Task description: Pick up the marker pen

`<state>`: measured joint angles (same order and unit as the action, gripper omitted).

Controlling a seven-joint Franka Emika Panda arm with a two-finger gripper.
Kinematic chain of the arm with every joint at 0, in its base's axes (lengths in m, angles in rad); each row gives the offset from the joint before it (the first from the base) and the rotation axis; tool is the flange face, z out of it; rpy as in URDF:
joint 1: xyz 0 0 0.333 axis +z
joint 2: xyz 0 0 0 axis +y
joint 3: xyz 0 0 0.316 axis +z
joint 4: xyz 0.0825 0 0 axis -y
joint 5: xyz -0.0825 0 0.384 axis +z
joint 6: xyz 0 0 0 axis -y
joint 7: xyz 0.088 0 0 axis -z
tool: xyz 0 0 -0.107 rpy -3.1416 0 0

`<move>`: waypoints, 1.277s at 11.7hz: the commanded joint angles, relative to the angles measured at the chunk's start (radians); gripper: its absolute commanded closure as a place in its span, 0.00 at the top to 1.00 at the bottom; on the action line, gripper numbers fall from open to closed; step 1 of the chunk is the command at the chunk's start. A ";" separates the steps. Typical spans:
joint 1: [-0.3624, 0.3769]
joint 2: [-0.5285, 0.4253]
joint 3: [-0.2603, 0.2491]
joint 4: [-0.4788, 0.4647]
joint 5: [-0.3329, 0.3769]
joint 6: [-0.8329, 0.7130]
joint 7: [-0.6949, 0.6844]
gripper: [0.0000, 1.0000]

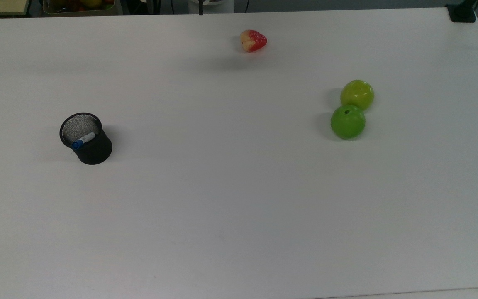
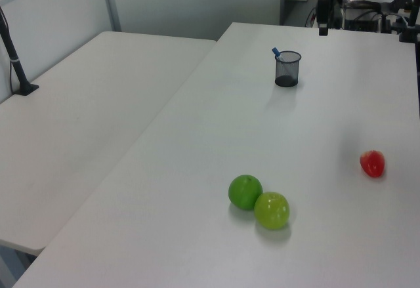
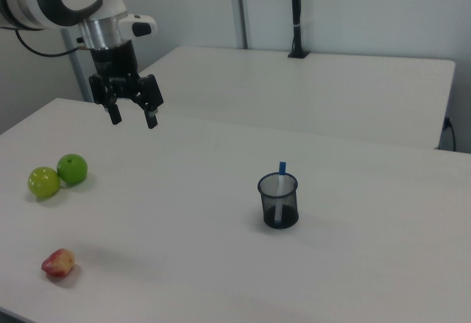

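Slim white marker pen with blue cap (image 1: 84,140) stands in the black mesh cup (image 1: 91,148) at the top view's left, cap poking above the rim. Black two-finger gripper (image 3: 133,115) hangs above the white table (image 1: 230,199), fingers spread wide, holding nothing, well apart from the cup. Two green apples (image 1: 348,121) touching; red-yellow fruit (image 1: 252,40) far side.

Marker pen (image 1: 84,140): slim white barrel, blue cap, bit of blue print on the barrel. Standing inside a black mesh cup (image 1: 91,150), tilted, leaning on the rim with the blue cap end up. Blue tip poking just above the rim in the left view (image 2: 276,53) and right view (image 3: 282,168).
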<state>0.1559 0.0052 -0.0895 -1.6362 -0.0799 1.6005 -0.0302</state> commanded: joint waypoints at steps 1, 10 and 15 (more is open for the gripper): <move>-0.001 -0.010 -0.004 -0.013 -0.006 0.002 0.015 1.00; -0.013 -0.001 -0.004 -0.010 -0.008 0.013 -0.002 1.00; -0.126 0.063 -0.004 0.053 -0.003 0.052 -0.123 1.00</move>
<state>0.0801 0.0173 -0.0908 -1.6348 -0.0812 1.6278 -0.0920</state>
